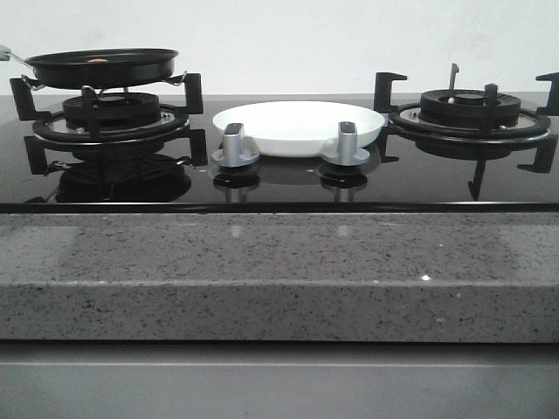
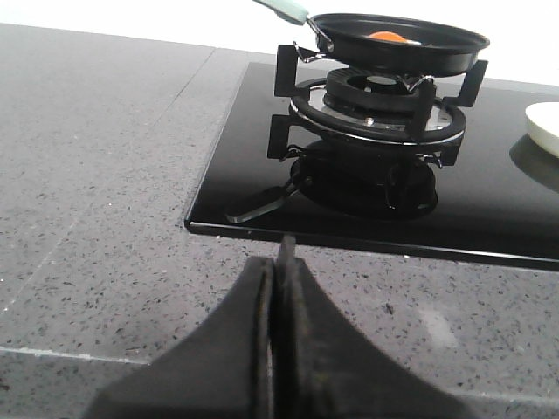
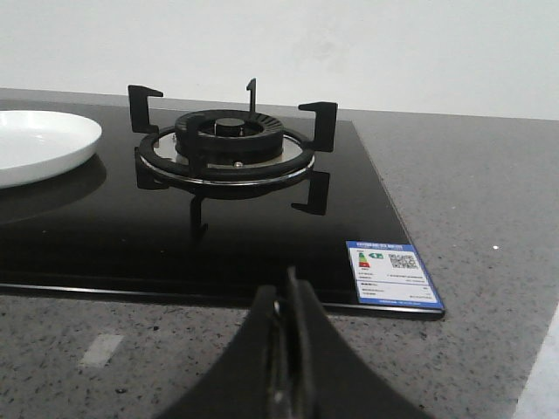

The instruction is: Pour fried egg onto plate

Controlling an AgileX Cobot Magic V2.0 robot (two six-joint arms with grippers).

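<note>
— Where's the fried egg [image 2: 385,37]?
— In the black pan [image 1: 103,66] on the left burner, plate [image 1: 297,127] mid-hob.
— Which arm?
— I'd take the left claw [image 2: 278,288] (clenched, empty); the pan handle [image 2: 284,9] juts leftward. Right claw [image 3: 285,314] clenched, farther.

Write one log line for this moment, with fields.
fried egg: in pan, left burner | plate: empty, centre | left tool: shut, idle | right tool: shut, idle
</note>
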